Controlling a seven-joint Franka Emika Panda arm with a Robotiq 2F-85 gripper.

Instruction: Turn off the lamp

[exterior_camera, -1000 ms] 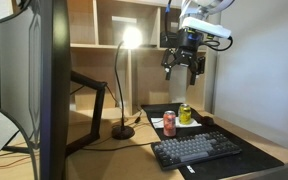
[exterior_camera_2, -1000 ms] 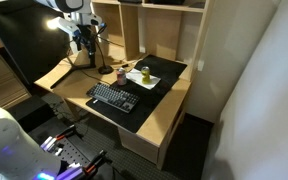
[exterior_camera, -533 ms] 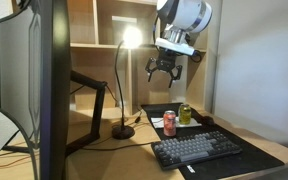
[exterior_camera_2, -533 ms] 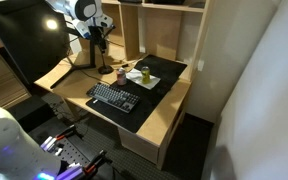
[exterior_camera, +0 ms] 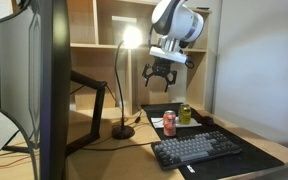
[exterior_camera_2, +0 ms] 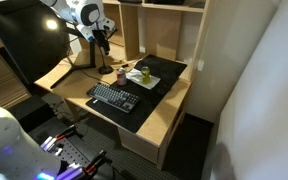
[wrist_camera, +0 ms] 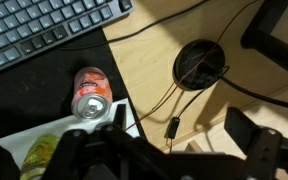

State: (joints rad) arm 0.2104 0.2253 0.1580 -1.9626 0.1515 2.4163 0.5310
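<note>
One slim black gooseneck lamp (exterior_camera: 118, 88)

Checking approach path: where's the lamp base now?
The lamp base sits on the wooden desk, just left of the red can in an exterior view.

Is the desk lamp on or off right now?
On. The lamp has a brightly glowing head in an exterior view; the gripper hangs apart from it.

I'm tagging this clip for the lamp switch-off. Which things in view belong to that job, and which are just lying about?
For the job:
- lamp, lit
- gripper, open, in the air beside the lamp's head

Lying about:
- keyboard
- red can
- green can
- monitor
- monitor arm
</note>
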